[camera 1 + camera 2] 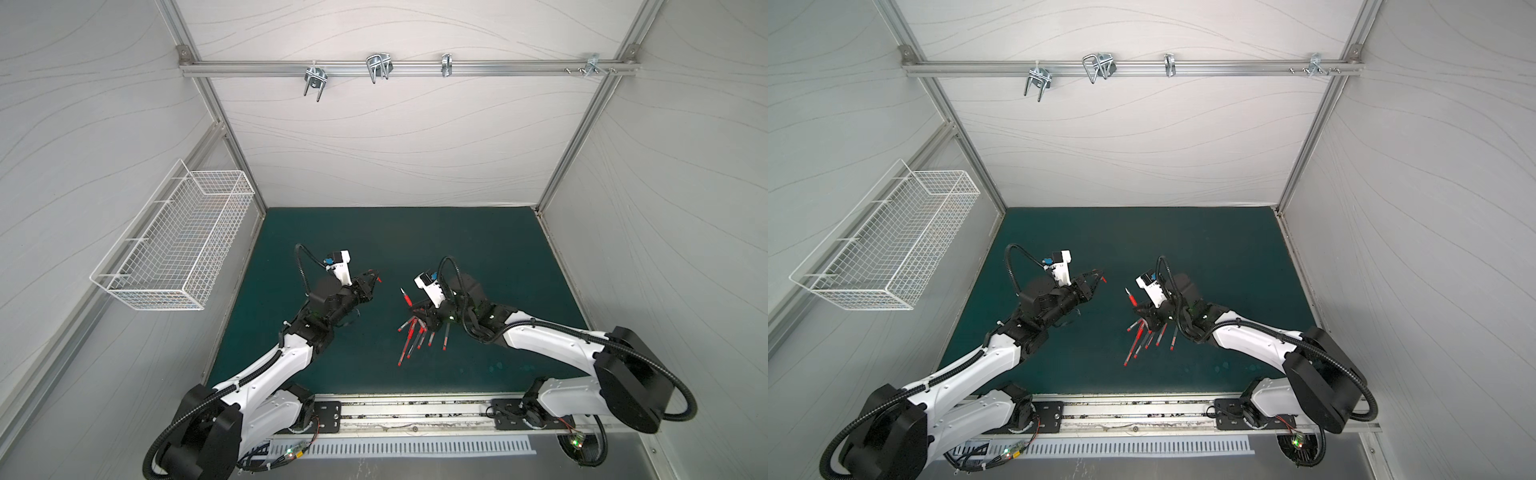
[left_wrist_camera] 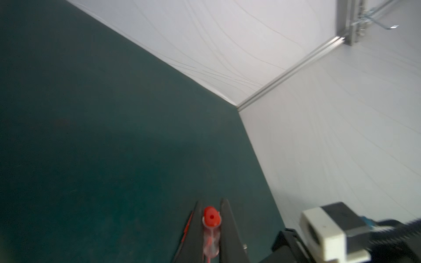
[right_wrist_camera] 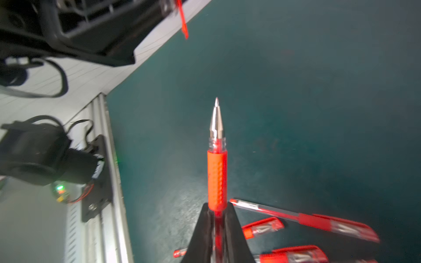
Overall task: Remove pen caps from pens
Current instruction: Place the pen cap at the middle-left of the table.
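1. The left arm [image 1: 266, 370] stretches forward over the dark green mat [image 1: 457, 249], wrist raised. The left gripper [image 1: 375, 275] hangs clear of the surface, its jaws clamped on a pen cap [image 2: 211, 227], a short clear-plastic tube with a red domed end and a thin red clip.
2. The right arm [image 1: 548, 340] bends inward from the opposite side. The right gripper [image 3: 217, 205] is closed around the barrel of a pen [image 3: 217, 159], lifted off the mat with its bare tip raised, apart from the cap.
3. The held pen shows a dimpled red rubber sleeve, a clear collar and a tapered silvery point.
4. Beneath the right gripper, more pens [image 1: 415, 336] lie fanned in a loose pile on the finely speckled mat. They have slim translucent barrels, and several have red caps on.
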Available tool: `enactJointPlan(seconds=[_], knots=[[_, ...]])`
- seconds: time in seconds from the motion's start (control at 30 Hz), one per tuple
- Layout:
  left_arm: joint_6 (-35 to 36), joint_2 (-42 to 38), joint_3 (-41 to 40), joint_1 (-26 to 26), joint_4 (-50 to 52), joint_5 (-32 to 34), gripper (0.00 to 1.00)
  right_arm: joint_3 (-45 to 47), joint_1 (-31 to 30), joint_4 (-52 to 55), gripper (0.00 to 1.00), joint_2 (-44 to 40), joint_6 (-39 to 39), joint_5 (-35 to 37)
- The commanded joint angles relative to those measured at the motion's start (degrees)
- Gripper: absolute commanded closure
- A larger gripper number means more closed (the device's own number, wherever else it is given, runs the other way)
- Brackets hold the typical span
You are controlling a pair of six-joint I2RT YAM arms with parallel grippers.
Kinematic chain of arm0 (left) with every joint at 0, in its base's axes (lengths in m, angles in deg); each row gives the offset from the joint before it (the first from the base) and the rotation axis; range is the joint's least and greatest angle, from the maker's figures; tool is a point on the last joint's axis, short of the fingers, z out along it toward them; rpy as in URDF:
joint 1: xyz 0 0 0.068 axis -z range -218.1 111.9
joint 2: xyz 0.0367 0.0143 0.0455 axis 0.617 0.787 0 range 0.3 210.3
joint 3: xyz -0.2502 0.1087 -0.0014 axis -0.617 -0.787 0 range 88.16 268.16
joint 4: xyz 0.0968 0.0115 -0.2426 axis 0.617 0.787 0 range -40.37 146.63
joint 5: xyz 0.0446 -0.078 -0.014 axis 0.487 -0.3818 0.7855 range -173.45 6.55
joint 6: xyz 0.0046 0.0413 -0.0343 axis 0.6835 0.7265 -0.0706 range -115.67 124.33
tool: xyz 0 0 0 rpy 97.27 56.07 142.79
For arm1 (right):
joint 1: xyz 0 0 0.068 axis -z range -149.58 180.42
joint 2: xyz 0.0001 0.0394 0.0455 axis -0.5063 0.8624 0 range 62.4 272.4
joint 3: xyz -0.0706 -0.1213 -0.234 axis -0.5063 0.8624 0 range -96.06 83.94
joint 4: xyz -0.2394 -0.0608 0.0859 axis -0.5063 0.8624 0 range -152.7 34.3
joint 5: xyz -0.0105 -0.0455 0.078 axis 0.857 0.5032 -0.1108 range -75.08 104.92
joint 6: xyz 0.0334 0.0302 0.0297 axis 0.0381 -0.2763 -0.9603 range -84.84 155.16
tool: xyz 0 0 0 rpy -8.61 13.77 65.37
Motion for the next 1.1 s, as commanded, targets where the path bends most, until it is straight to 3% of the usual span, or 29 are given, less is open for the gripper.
enactJointPlan(seconds=[0.0,0.13,0.23,0.6,0.77,1.07], knots=[[2.2,-1.3,3.7,-0.1,11.2,13.2,1.0,0.2,1.8,2.6,1.0,-2.5,-0.5,10.0],[4.6,0.0,5.1,-0.3,15.4,19.5,1.0,1.5,7.0,3.6,1.0,-3.8,-4.4,16.8],[5.5,2.7,6.7,-1.1,18.7,22.9,1.0,3.3,13.1,3.9,1.0,-5.7,-8.4,17.5],[0.0,10.2,6.5,-9.5,21.7,22.7,1.0,10.3,34.0,6.7,1.0,-9.6,-24.2,18.3],[-0.8,15.5,8.3,-12.7,23.0,18.0,1.0,10.3,37.1,6.7,1.0,-5.6,-27.5,14.7],[-0.8,17.3,8.3,-13.7,23.0,18.6,1.0,9.4,38.3,6.1,1.0,0.3,-28.3,14.6]])
